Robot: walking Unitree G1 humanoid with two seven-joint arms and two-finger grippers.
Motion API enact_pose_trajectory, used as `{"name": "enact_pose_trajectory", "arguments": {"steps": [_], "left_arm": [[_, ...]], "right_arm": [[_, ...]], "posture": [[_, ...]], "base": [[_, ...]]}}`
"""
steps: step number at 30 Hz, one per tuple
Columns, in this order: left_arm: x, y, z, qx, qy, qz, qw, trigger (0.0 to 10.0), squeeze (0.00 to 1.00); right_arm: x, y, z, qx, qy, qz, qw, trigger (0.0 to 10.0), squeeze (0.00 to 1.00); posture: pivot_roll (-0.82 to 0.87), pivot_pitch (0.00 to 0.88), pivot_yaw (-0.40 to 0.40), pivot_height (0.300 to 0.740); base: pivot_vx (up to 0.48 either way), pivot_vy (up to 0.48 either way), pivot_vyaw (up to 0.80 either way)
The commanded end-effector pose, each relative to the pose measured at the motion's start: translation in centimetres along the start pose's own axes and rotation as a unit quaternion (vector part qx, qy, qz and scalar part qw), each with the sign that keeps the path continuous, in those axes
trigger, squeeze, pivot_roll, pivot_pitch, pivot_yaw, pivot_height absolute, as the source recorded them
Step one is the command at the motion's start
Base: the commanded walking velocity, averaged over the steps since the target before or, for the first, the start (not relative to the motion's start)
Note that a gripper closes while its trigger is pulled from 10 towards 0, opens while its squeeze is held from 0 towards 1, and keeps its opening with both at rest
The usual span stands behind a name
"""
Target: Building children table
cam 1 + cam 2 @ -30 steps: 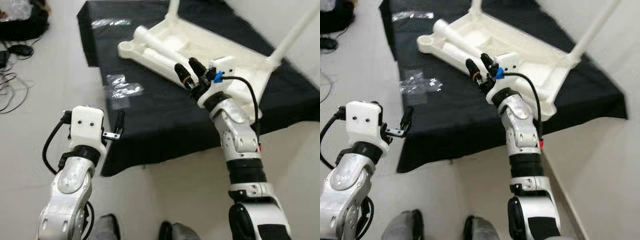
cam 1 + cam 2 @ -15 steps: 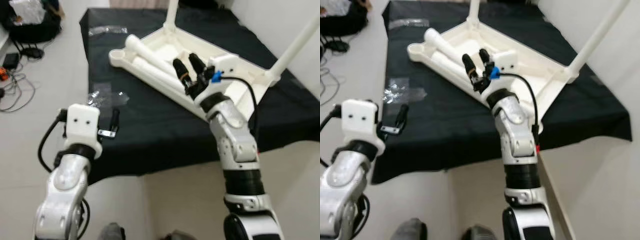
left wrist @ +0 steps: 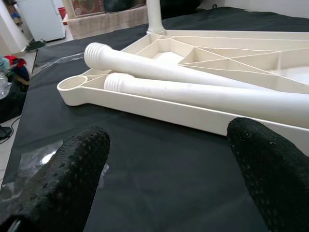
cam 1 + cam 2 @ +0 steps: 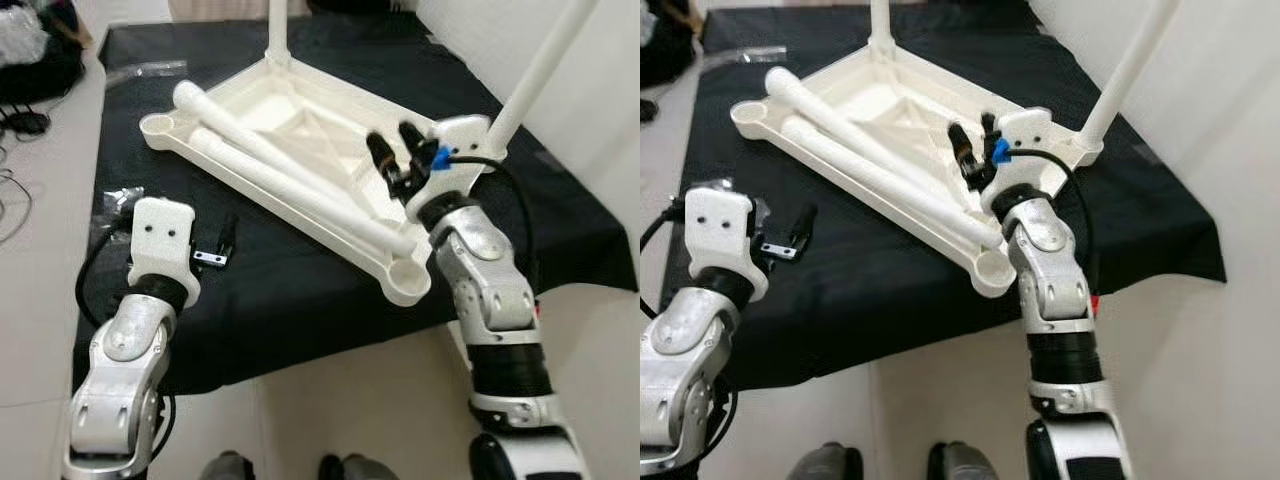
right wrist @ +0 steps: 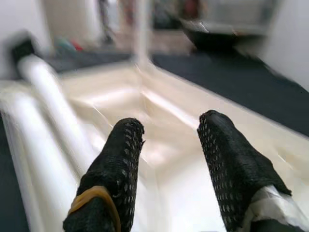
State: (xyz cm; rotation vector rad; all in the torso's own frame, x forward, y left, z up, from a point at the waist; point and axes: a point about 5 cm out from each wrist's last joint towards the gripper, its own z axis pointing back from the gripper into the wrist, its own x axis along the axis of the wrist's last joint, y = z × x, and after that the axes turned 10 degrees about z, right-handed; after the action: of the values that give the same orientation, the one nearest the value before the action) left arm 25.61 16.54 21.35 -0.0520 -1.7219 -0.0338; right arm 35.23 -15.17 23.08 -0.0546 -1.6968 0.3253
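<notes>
Table top (image 4: 300,140) inverted; loose legs (image 4: 300,185) lie lengthwise; both grippers' fingers (image 3: 268,164) apart.

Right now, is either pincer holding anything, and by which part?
Nothing is held. The right pincer is open above the tabletop; the left pincer is open over the black cloth.

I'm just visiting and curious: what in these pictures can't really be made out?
- Upright legs of the upturned white table: tops cut off by the head views' upper edge.
- Right wrist view: motion blur smears the tabletop beyond the right gripper.
- Clear plastic bag: contents too small, partly behind the left gripper.
</notes>
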Motion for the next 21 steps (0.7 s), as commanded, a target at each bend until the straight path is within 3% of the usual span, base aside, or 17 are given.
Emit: {"name": "enact_pose_trajectory", "arguments": {"steps": [1, 7, 8, 13, 15, 21], "left_arm": [[-0.4, -0.3, 0.2, -0.016, 0.014, -0.005, 1.000, 10.0, 0.00], [-0.9, -0.8, 0.4, -0.044, 0.029, -0.003, 0.999, 10.0, 0.00], [-1.0, -1.2, 0.5, -0.054, 0.033, -0.001, 0.998, 10.0, 0.00], [-1.2, -1.6, 0.7, -0.059, 0.035, 0.001, 0.998, 10.0, 0.00], [-1.3, -2.2, 0.9, -0.067, 0.035, 0.005, 0.997, 10.0, 0.00], [-1.4, -2.7, 1.2, -0.073, 0.037, 0.011, 0.997, 10.0, 0.00]], "right_arm": [[-0.8, -0.6, -0.1, -0.028, 0.037, 0.007, 0.999, 10.0, 0.00], [-2.0, -1.6, -1.4, -0.106, 0.129, 0.016, 0.986, 10.0, 0.00], [-1.6, -1.7, -2.8, -0.139, 0.154, 0.015, 0.978, 10.0, 0.00], [-1.4, -1.7, -3.6, -0.140, 0.174, 0.001, 0.975, 10.0, 0.00], [-1.8, -2.0, -4.1, -0.140, 0.217, -0.001, 0.966, 10.0, 0.00], [-2.3, -2.5, -4.5, -0.154, 0.258, -0.018, 0.954, 10.0, 0.00]], "posture": [[0.03, 0.169, -0.080, 0.740], [0.03, 0.176, -0.079, 0.740], [0.03, 0.173, -0.080, 0.740], [0.03, 0.170, -0.082, 0.740], [0.03, 0.163, -0.088, 0.740], [0.03, 0.162, -0.089, 0.740]], "base": [[0.000, 0.000, 0.00], [0.000, 0.000, 0.00], [0.000, 0.000, 0.00], [0.000, 0.000, 0.00], [0.000, 0.000, 0.00], [0.000, 0.000, 0.00]]}}
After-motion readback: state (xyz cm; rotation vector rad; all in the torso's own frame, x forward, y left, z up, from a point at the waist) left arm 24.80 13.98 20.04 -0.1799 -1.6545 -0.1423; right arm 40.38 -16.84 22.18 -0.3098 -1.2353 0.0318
